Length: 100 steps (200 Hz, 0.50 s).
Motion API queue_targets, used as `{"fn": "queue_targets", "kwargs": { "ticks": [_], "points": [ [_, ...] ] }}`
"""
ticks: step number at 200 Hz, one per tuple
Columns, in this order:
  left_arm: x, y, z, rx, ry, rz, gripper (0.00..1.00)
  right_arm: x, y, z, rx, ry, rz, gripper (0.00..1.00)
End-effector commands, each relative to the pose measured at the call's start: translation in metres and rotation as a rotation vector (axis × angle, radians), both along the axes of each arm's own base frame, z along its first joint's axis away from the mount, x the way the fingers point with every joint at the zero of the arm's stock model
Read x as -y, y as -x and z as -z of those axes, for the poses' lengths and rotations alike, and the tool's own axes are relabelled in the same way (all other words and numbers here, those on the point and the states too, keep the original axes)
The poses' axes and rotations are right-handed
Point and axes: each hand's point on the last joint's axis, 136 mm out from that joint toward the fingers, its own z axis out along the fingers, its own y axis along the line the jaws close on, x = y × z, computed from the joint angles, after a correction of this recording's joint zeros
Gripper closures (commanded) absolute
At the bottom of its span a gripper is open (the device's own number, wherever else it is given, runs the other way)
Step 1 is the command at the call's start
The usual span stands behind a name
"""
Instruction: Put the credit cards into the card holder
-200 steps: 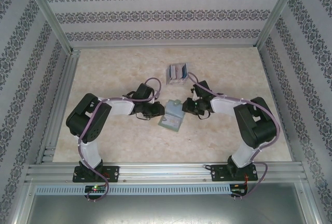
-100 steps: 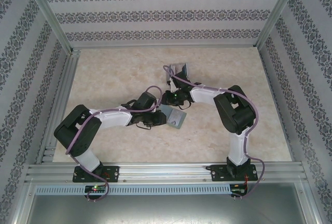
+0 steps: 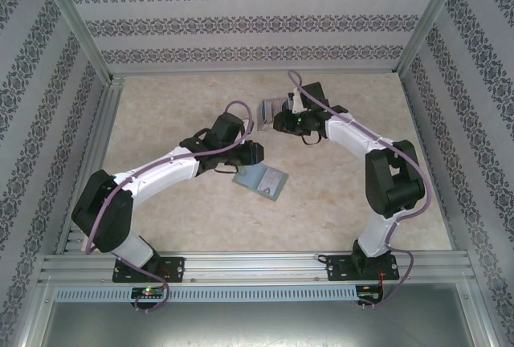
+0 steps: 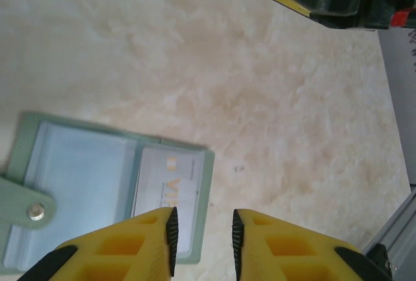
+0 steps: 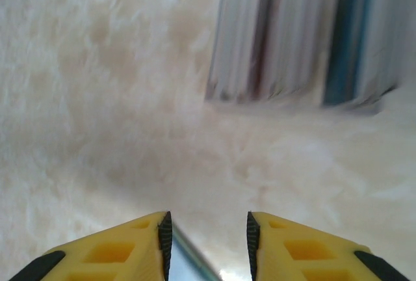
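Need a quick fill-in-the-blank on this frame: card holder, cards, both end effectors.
1. The card holder is not folded shut but lies ___, its clear sleeves facing up.
2. The right end effector points at the bundle of ___ on the table.
3. The left end effector hovers near the card holder, its fingers gripping ___.

Missing words: open; credit cards; nothing.

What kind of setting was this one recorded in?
Probably a purpose-built robot test booth rather than a lived-in room: aluminium frame rails edge a marble-look tabletop, and patterned wallpaper panels wall it in on three sides.
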Motion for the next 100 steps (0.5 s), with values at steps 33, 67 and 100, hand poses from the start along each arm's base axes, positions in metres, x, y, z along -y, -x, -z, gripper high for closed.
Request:
{"fn": "queue_targets", "kwargs": {
  "ticks": [33,67,100],
  "points": [
    [-0.002,-0.074,0.010,-0.087,0.130,-0.024,0.65,0.028,-0.054,-0.010,0.058,0.053,0.105,0.60],
    [-0.005,-0.116,0.021,-0.117,0.220,-0.056,0.63,0.031,-0.079,-0.006,0.051,0.066,0.131,0.60],
    [-0.007,-0.141,0.031,-0.110,0.215,-0.062,0.62,0.043,-0.093,0.001,0.040,0.110,0.171,0.60]
  ]
}}
